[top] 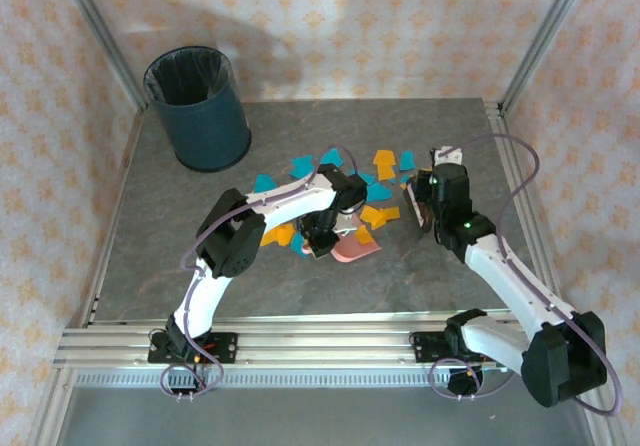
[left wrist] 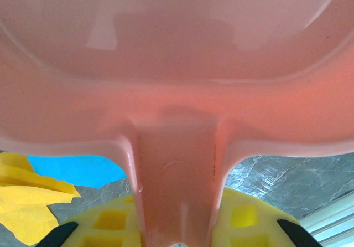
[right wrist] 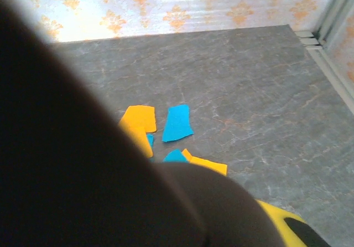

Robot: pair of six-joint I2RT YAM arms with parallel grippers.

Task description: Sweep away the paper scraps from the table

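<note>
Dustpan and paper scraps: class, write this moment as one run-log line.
left gripper: shut on dustpan | right gripper: shut on dark tool | paper scraps: mostly loose on table

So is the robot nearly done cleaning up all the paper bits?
Not nearly. Done: both tools are picked up. In hand: the left end effector grips the pink dustpan, whose pan has an orange scrap on it, and the right end effector is shut on a dark tool, probably a brush. Left: the other paper scraps lie scattered on the table.

About fifteen scraps (top: 263,182), one dustpan (top: 358,250), one bin (top: 200,116)
</note>
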